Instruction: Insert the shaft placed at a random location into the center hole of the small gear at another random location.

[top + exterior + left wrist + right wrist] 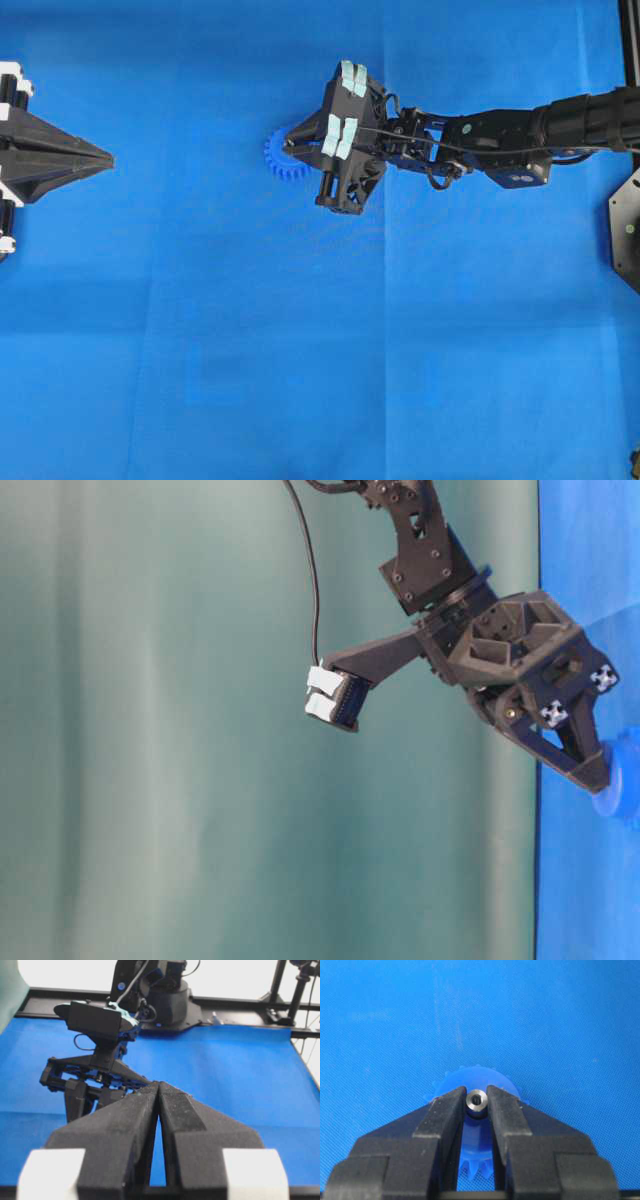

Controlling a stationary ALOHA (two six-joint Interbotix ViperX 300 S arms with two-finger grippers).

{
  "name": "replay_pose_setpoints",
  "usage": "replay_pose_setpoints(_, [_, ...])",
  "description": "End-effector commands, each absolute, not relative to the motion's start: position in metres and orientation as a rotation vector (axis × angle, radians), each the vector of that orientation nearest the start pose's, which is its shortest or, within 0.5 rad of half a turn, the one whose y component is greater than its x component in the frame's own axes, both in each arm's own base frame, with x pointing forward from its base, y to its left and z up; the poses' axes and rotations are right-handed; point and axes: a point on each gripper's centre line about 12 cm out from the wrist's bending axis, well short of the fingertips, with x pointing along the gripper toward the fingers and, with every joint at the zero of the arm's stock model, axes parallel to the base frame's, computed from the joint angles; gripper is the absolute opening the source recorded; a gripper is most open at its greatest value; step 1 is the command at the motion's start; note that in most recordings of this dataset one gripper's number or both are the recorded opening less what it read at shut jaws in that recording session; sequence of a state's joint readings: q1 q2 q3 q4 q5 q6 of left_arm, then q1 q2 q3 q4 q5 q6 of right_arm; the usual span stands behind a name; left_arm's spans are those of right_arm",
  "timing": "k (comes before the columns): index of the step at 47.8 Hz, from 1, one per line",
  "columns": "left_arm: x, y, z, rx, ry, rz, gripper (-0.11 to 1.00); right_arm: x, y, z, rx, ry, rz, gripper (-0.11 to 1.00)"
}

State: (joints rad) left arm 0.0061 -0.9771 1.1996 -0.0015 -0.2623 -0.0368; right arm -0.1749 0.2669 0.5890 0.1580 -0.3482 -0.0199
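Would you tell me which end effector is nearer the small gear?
The right end effector: directly over the small gear, fingertips flanking the shaft. The left end effector sits far left.

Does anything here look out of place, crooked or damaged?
Nothing stands out. The small gear lies flat on the blue cloth, the shaft stands at its middle between the right gripper fingers, and the left gripper rests shut, apart from them.
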Motion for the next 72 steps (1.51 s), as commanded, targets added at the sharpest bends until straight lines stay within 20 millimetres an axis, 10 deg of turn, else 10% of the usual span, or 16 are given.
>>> replay_pose_setpoints(1, [0.196,0.002,0.286,-0.038,-0.051,0.007,0.0,0.432,-0.081,0.127,0.153,0.467,-0.251,0.12])
replay_pose_setpoints(18, [0.196,0.002,0.287,-0.038,-0.054,0.009,0.0,0.434,-0.077,0.129,0.152,0.463,-0.242,0.86])
replay_pose_setpoints(72, [0.196,0.002,0.288,-0.043,-0.055,0.008,0.0,0.412,-0.069,0.238,0.117,0.307,-0.201,0.83])
